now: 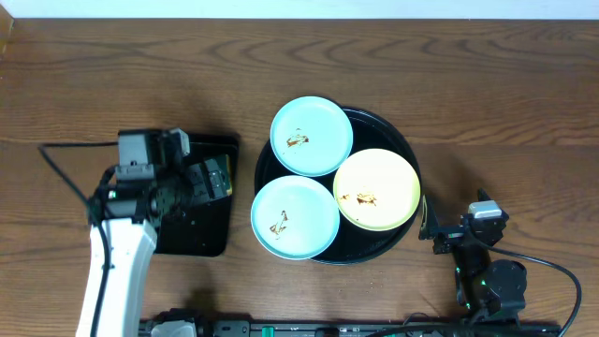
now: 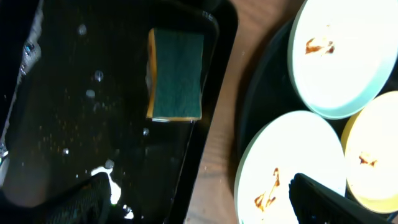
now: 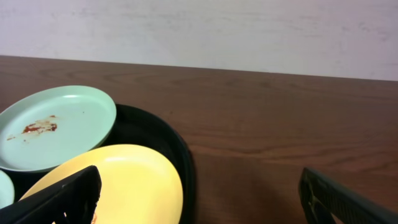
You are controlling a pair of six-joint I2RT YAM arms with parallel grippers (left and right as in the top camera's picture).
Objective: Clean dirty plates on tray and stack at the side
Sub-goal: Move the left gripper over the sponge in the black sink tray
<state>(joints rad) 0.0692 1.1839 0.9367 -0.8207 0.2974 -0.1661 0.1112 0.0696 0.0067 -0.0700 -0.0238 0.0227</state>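
Three plates lie on the round black tray [image 1: 379, 129]: a pale blue plate [image 1: 312, 137] at the back, a pale yellow plate [image 1: 376, 189] on the right, and a second pale blue plate [image 1: 295, 217] at the front left. Each has a brown smear in its middle. My left gripper [image 1: 223, 180] hovers open to the left of the tray; in the left wrist view the left gripper [image 2: 202, 202] spans the gap between the rectangular tray and the front blue plate [image 2: 289, 168]. My right gripper [image 1: 432, 227] stands open, just right of the tray, holding nothing.
A smaller rectangular black tray [image 1: 201, 229], wet with droplets, lies under the left arm and holds a green and yellow sponge [image 2: 176, 74]. Bare wooden table [image 1: 505, 112] stretches to the right and behind. The right wrist view shows the yellow plate [image 3: 118, 180] and round tray rim [image 3: 174, 143] close by.
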